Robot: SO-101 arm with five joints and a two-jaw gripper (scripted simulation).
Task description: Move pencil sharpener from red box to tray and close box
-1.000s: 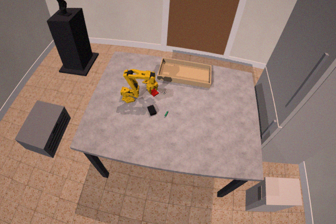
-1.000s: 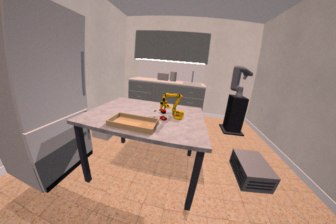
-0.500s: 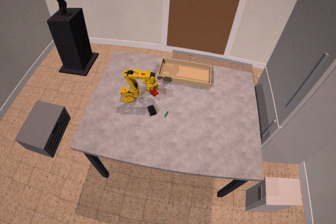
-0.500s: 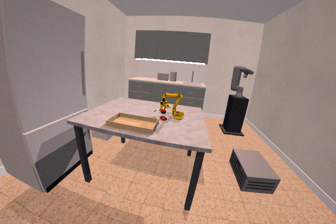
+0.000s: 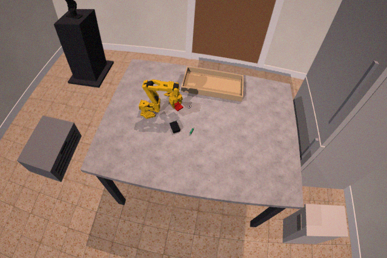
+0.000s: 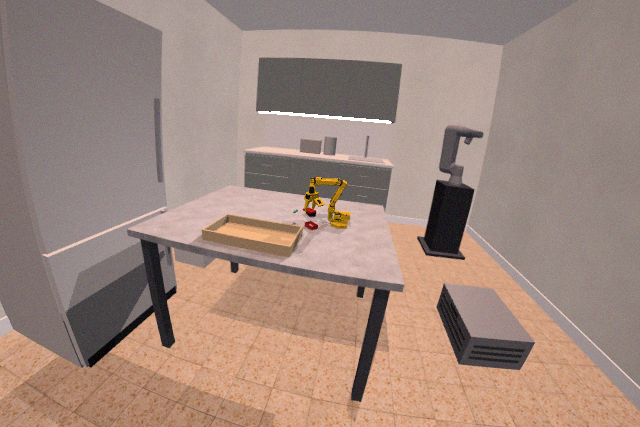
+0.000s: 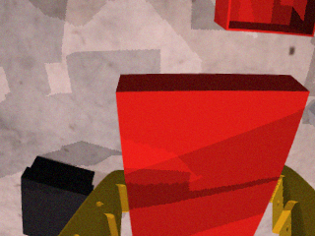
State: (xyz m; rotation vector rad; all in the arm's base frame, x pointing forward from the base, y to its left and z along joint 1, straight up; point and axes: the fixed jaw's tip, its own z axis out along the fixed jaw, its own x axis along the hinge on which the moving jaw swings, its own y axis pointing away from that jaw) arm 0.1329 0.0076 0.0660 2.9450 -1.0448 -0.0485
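The pincer (image 5: 176, 103) (image 6: 310, 208) (image 7: 201, 197) is clenched on a red part (image 5: 178, 106) (image 6: 310, 211) (image 7: 212, 133), raised over the surface (image 5: 218, 155) (image 6: 227, 200) (image 7: 34, 98). It looks shallow enough to be the lid, but I can't be sure. The main danger is a slip: the fingers grip it by opposite sides, so a poor hold could let it swivel, and a crooked lid would never seat square.

Just beyond stands another red part (image 6: 310, 227) (image 7: 221, 16), open; dropping or swinging the held one against it could shove it askew. I can't see the pencil sharpener for certain. It may be in that open part, mostly out of the wrist view, or be the small round thing (image 5: 188, 106) on the surface — worth settling before anything gets capped.

The black box (image 5: 175, 126) (image 7: 53, 206) and green item (image 5: 191, 131) (image 6: 295, 211) could be knocked by a low sweep. Farther off, the tray (image 5: 215, 95) (image 6: 248, 243) has walls that could catch a box tipped too low.
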